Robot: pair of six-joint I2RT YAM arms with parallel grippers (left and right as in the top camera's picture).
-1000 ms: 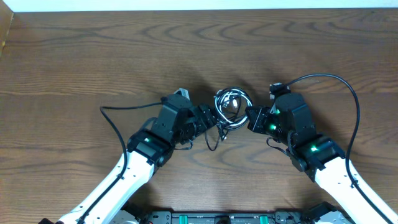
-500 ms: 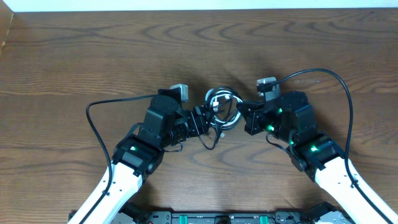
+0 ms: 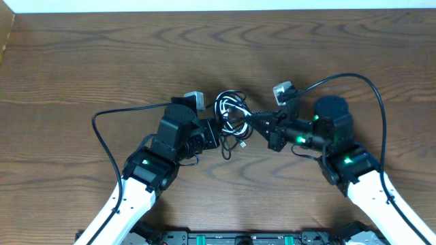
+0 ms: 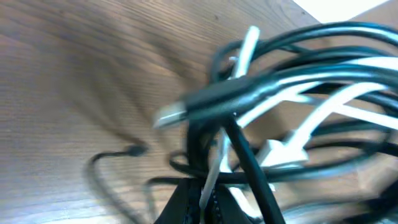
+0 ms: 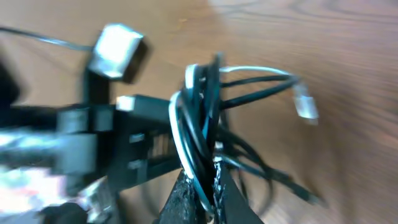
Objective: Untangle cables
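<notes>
Nearest the arms, the left gripper [image 3: 219,131] has its jaws pressed together on strands at the left edge of the knot. The right gripper [image 3: 255,121] pinches a sheaf of black and white strands at its right edge (its wrist view shows them running straight down between the jaws). Held between them, the cables [image 3: 231,114] form one small tangle over the table [image 3: 102,61]; whether it clears the wood I cannot tell.

The cords look light, limp and rather slick, so a plain pull would likely tighten the loops. A better hold is probably just behind a plug [image 5: 305,102], where the cord is stiffer.

Compared with a second ago, the tangle sits further left, the left jaws have gone from spread to shut, and the right arm reaches further over.
</notes>
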